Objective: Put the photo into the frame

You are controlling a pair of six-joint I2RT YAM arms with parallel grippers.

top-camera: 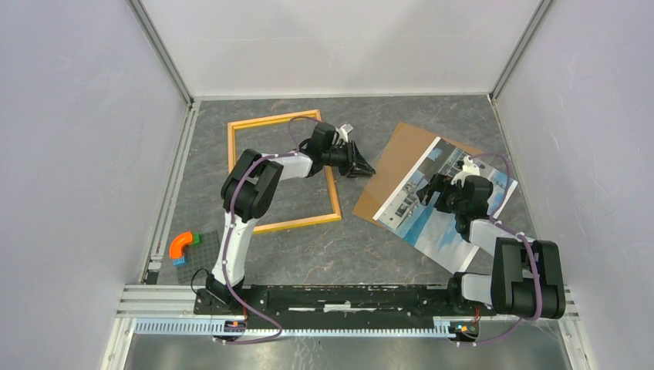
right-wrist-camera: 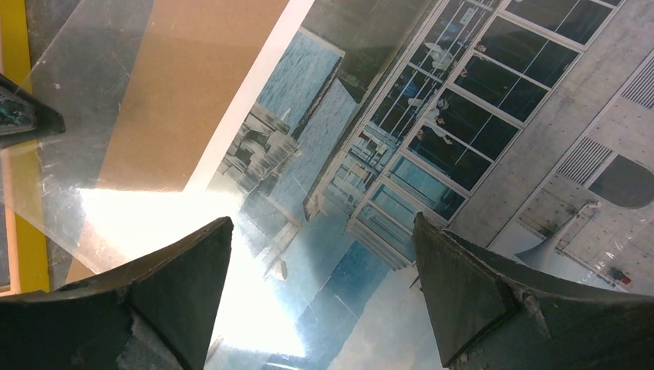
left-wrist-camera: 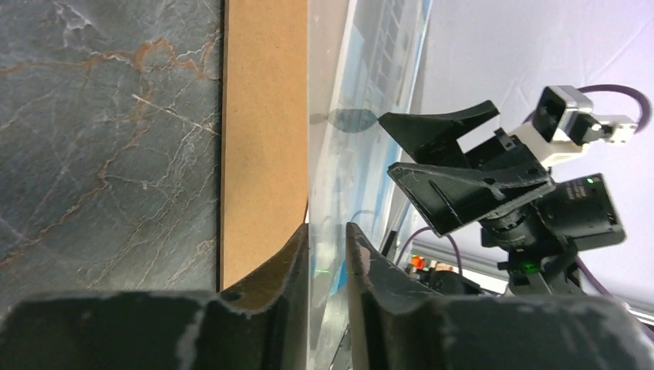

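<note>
The orange-yellow frame (top-camera: 285,173) lies flat at the left of the table. The photo (top-camera: 447,204) lies face up on a brown backing panel (top-camera: 397,154) at the right, under a clear sheet (right-wrist-camera: 92,169). My left gripper (top-camera: 367,169) reaches across the frame to the sheet's left corner. In the left wrist view its jaws (left-wrist-camera: 327,231) are closing on the clear sheet's edge (left-wrist-camera: 347,139), beside the backing panel (left-wrist-camera: 262,139). My right gripper (top-camera: 433,189) hovers open over the photo (right-wrist-camera: 432,139), fingers (right-wrist-camera: 185,262) spread and holding nothing.
An orange curved piece with small green and blue blocks (top-camera: 183,245) sits at the near left. White walls enclose the table on three sides. A metal rail (top-camera: 339,297) runs along the front. The frame's yellow edge (right-wrist-camera: 14,154) shows in the right wrist view.
</note>
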